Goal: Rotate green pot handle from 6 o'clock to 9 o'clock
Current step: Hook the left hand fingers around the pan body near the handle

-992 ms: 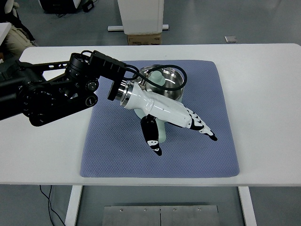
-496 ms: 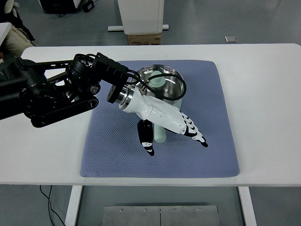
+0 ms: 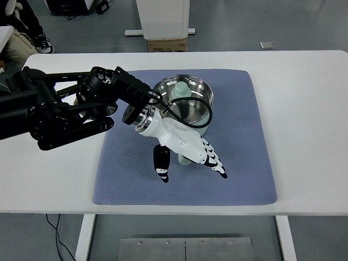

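A steel pot (image 3: 191,110) stands on the blue-grey mat (image 3: 244,136). Its pale green handle (image 3: 185,159) points toward the near edge, about 6 o'clock. My left hand (image 3: 190,169), white with black fingertips, reaches in from the left on a black arm and lies over the handle. The thumb (image 3: 161,165) is on the handle's left and the fingers (image 3: 213,162) on its right, stretched out and not curled round it. Most of the handle is hidden under the palm. A pale green piece (image 3: 179,87) shows inside the pot. The right arm is out of view.
A black cable (image 3: 191,120) from the wrist loops over the pot's rim. The mat lies on a white table (image 3: 304,98). Beyond the far edge stands a cardboard box (image 3: 166,44) under a white column. A person's leg and shoe (image 3: 32,33) show at top left.
My left hand has slid left and toward the near edge along the handle, thumb and fingers still spread. The pot has shifted slightly left; the handle still points near 6 o'clock.
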Controlling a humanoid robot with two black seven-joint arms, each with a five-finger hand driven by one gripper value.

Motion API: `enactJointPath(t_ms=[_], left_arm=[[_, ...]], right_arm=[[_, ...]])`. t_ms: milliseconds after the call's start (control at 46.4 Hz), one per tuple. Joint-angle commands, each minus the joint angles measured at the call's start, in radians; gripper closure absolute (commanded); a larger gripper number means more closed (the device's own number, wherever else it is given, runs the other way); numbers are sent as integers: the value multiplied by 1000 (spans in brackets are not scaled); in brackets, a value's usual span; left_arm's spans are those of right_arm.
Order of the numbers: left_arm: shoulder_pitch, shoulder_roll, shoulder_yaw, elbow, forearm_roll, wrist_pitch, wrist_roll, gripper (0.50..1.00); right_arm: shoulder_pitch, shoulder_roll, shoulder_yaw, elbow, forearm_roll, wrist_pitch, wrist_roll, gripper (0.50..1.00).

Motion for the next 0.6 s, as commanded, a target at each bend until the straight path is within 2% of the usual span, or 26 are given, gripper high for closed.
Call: enactJointPath(t_ms=[0, 583], left_arm=[[0, 0, 4, 1, 22, 0, 0, 500], [-17, 0, 32, 1, 65, 0, 0, 500]], right_arm=[[0, 0, 0, 2, 0, 0, 0, 500], [0, 0, 0, 0, 0, 0, 0, 500]])
